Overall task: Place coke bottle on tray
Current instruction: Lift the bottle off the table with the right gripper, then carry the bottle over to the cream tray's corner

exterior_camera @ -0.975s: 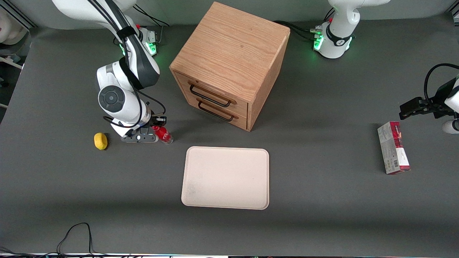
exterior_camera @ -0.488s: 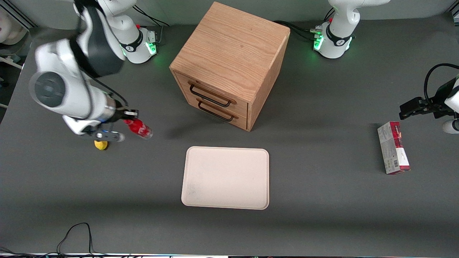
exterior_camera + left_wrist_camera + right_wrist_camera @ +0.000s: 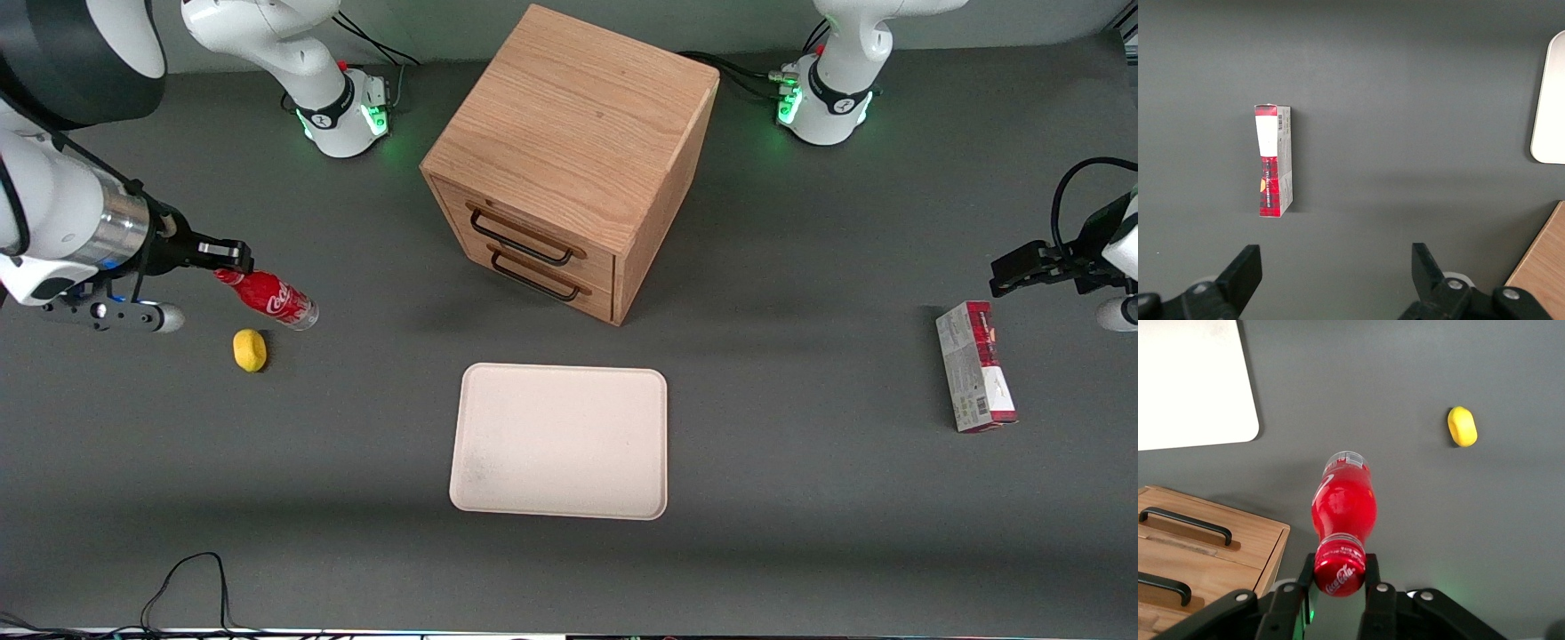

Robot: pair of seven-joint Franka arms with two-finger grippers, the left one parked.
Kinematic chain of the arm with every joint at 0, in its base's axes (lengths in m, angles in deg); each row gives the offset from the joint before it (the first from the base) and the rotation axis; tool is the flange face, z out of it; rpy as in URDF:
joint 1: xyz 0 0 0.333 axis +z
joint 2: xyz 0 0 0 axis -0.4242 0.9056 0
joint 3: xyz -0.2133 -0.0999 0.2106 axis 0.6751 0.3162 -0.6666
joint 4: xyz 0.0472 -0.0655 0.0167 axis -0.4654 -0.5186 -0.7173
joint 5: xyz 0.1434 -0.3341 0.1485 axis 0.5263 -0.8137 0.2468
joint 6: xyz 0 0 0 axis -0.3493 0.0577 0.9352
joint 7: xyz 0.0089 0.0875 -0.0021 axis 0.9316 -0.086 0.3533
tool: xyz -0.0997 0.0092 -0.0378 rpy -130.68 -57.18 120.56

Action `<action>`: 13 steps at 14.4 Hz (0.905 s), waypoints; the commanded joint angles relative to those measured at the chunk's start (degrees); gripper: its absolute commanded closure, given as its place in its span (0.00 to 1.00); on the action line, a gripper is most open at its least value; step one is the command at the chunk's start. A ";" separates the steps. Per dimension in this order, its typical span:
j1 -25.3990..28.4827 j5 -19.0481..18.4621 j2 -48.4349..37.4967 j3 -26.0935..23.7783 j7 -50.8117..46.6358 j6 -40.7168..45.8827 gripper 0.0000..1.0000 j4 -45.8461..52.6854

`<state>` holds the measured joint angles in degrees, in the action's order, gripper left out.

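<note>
Coke bottle held aloft at the working arm's end

The gripper (image 3: 233, 267) has its fingers (image 3: 1373, 573) clamped on the red cap of the coke bottle (image 3: 271, 300), above the counter (image 3: 800, 498); lemon (image 3: 250, 349) below, tray (image 3: 560, 441) well apart.

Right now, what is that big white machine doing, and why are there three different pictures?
It is a robot arm. Its gripper, like a hand with two fingers, is up in the air at the working arm's end of the table, pinching a coke bottle by its red cap. One picture looks at the whole table from the front. The other two come from little cameras on the arms' wrists. On the table are a pale tray, a wooden drawer cabinet, a small yellow thing and a red-and-grey carton. The bottle should go on the tray.
</note>
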<state>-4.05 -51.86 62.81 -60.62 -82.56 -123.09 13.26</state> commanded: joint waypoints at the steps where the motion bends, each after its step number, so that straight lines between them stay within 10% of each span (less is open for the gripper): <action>1: -0.22 1.62 5.59 0.22 0.82 3.04 1.00 7.96; 13: -1.01 5.05 30.38 -6.46 -12.26 -12.58 1.00 26.61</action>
<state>-4.41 -48.39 90.00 -65.47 -91.01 -133.38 35.40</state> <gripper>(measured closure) 0.692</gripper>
